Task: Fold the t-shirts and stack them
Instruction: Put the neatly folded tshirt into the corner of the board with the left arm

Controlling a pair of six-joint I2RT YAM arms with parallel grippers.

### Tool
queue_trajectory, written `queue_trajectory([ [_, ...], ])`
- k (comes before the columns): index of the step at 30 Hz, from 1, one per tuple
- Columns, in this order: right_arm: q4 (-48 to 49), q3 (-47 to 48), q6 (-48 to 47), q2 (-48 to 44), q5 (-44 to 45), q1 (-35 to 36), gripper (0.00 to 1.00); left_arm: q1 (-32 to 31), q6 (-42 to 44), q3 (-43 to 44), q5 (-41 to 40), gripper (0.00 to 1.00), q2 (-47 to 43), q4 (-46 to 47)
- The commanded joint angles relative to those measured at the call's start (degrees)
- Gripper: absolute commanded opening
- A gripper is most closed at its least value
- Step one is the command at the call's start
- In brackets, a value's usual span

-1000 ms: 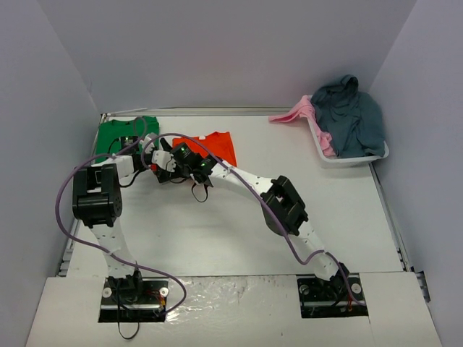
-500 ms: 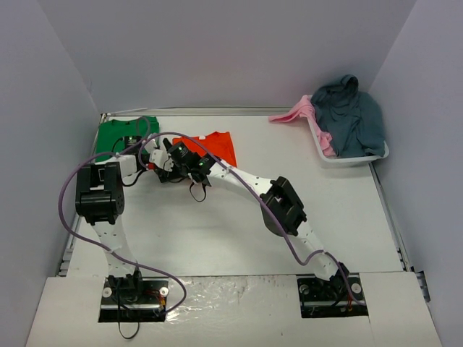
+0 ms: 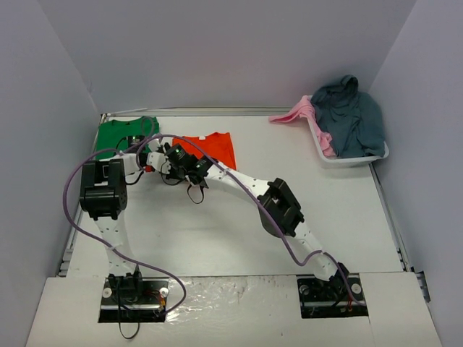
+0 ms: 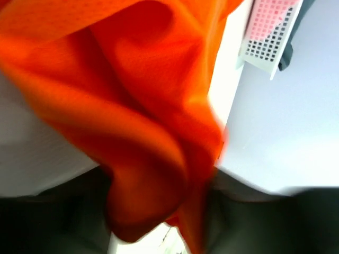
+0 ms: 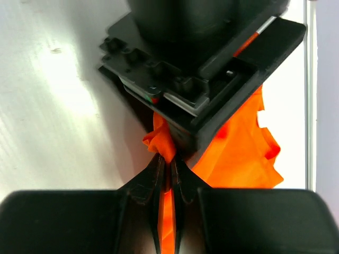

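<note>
risk: right gripper (image 5: 167, 170) pinches a thin orange shirt (image 5: 241, 143) fold just ahead of left gripper (image 5: 183, 140), whose grip cloth hides; uneven pull may slip it free.

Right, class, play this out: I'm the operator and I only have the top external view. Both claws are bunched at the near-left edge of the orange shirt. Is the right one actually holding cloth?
Observer: Yes. In the right wrist view, the right claw is pinched shut on a thin fold of the orange shirt.
Operator: And the left one?
Observer: The left wrist view is blurred. Orange cloth hangs down between the dark fingers of the left claw, but I cannot tell whether they are closed.
Operator: How near are the two?
Observer: In the right wrist view, the left claw's body sits directly beyond the right fingertips, almost touching them.
</note>
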Motion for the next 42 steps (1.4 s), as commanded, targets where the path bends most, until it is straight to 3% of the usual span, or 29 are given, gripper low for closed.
queue_trajectory([
  [1, 1.79, 2.24, -0.06, -0.18, 1.18, 0.39, 0.00, -0.50, -0.78, 1.15, 3.04, 0.41, 1.08, 1.56],
  [2, 1.62, 2.15, -0.23, -0.27, 1.09, 0.39, 0.00, -0.50, -1.31, 0.97, 3.39, 0.20, 1.25, 3.82],
  [4, 1.70, 1.98, -0.23, -0.27, 1.18, 0.48, 0.00, -0.50, -2.54, 0.97, 3.83, 0.05, 1.52, 4.89],
  [9, 1.62, 0.84, -0.41, -0.36, 1.97, 0.48, 0.00, -0.50, -2.89, 0.88, 4.44, 0.02, 1.08, 5.16],
  [11, 1.62, 0.14, -0.41, -0.44, 2.58, 0.56, 0.29, -0.50, -2.46, 0.80, 4.62, 0.02, 0.64, 5.16],
  [12, 1.70, -0.48, -0.41, -0.79, 2.67, 0.56, 0.60, -0.42, -1.93, 0.88, 4.62, 0.02, 0.38, 4.90],
  [16, 1.27, -7.58, 0.73, -8.23, 1.45, 0.83, 0.98, -0.06, 4.47, 3.51, 4.18, 0.02, 0.29, -5.54],
  [21, -5.23, -19.62, 3.01, -20.29, -4.79, 0.04, 1.00, 0.90, 13.62, 7.73, 2.69, 0.02, 1.25, -15.91],
  [23, -5.85, -29.10, 3.64, -27.93, -7.60, -0.66, 1.00, 0.90, 16.07, 9.23, 2.34, 0.02, 1.43, -17.59],
  [26, -6.38, -42.20, 0.49, -38.22, -9.88, -3.99, 1.00, 0.90, 21.16, 12.30, 0.41, 0.02, 1.96, -23.03],
  [28, -7.69, -46.61, -1.19, -43.57, -12.08, -10.48, 1.00, 0.90, 24.25, 14.15, -2.39, 0.02, 2.40, -28.57],
  [34, -10.86, -52.16, 1.78, -44.48, -13.49, -28.23, 1.00, 0.38, 32.43, 22.06, -7.94, 0.02, 5.03, -37.46],
  [42, -10.43, -56.64, 6.10, -42.46, -20.79, -32.21, 1.00, -2.00, 37.36, 38.73, -16.64, 0.02, 10.83, -44.40],
])
